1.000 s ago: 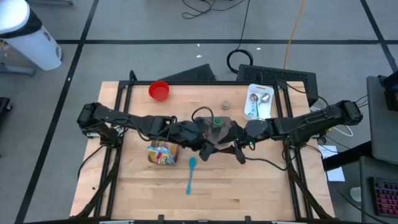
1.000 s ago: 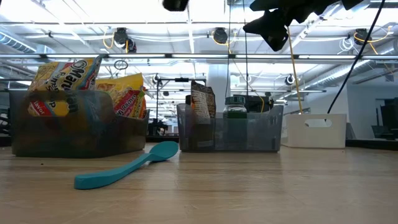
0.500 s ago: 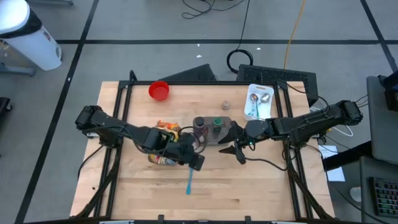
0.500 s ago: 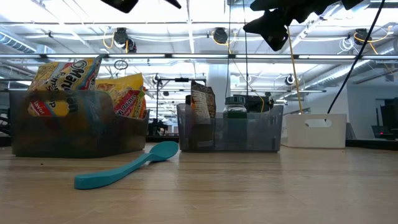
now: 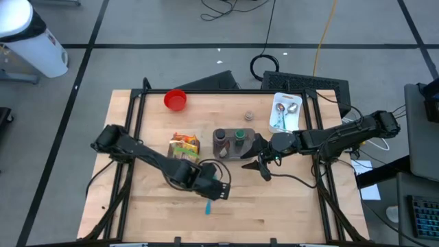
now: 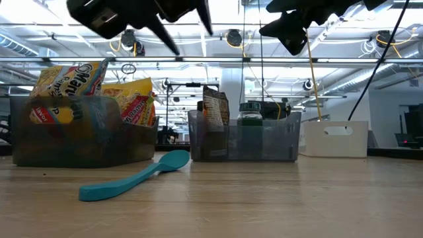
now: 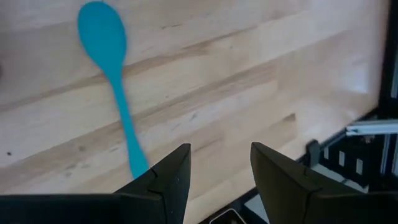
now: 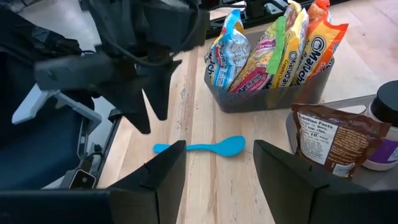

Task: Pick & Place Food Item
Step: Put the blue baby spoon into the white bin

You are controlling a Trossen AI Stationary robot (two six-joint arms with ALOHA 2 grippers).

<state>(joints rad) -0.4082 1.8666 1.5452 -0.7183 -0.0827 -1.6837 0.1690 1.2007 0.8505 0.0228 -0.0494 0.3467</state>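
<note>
The noodle packets (image 5: 184, 145) stand upright in a grey bin (image 6: 79, 139) left of centre; they look light, crinkly and slippery, best pinched at a top edge; the left pincer (image 5: 214, 190), fingers apart, hangs over the teal spoon (image 5: 208, 205) below; the right pincer (image 5: 262, 167), also apart, waits beside the jar bin (image 5: 233, 144).
</note>
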